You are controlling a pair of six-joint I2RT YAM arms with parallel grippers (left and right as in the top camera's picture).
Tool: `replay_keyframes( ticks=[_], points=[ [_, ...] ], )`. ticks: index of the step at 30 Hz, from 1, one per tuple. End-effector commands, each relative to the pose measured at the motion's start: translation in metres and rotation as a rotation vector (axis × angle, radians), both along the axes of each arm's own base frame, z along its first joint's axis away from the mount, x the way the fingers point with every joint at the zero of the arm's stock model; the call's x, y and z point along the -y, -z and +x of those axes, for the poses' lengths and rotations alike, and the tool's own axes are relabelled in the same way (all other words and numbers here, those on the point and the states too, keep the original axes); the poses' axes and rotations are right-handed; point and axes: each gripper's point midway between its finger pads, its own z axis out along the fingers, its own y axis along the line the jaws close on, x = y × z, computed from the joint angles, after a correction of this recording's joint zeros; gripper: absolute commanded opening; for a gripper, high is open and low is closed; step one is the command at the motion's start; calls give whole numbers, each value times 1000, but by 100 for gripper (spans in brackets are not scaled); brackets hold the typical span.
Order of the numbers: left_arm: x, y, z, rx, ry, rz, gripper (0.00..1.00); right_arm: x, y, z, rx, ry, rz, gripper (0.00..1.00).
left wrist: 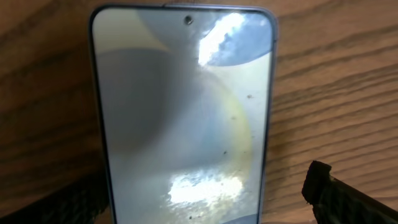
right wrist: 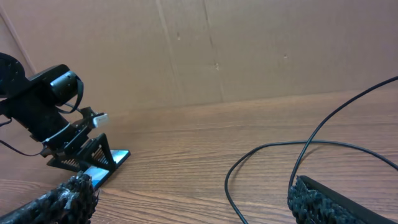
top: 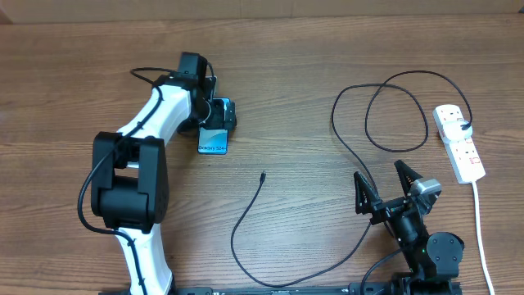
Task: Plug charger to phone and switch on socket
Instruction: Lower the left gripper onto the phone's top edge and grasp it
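Phone is being bracketed by the released left claw, likely for steadying. Right claw, released too, is being held well apart. Charger tip is probably to be grasped next.

Worktop: brown wood-grain surface, with the grain running left to right in the overhead view and darker streaks throughout. Finish is matte. Light is even, shadows soft and close under whatever casts them.

Far edge: a plain brown cardboard panel stands upright and meets the worktop in a straight line. It shows faint slanting creases and a few small scuffs.

Overhead view: a paler tan strip runs along the top edge.
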Motion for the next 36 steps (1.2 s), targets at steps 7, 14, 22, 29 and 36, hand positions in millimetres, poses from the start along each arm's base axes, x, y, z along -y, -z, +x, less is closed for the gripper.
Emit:
replay_keyframes(
  ticks=[7,14,22,29,36],
  points=[
    [-15,14,-10,-55,-79,121,100,-1,1,0,6,-6,0,100],
    [-16,23,-18,-72,-85,123,100,-1,1,0,6,-6,0,100],
    [-14,22,-10,-41,-86,115,81,-1,1,0,6,-6,0,100],
    [-16,30,-30,-113,-80,122,60,-1,1,0,6,-6,0,100],
    [-18,33,-63,-243,-71,126,45,-1,1,0,6,-6,0,100]
  ],
)
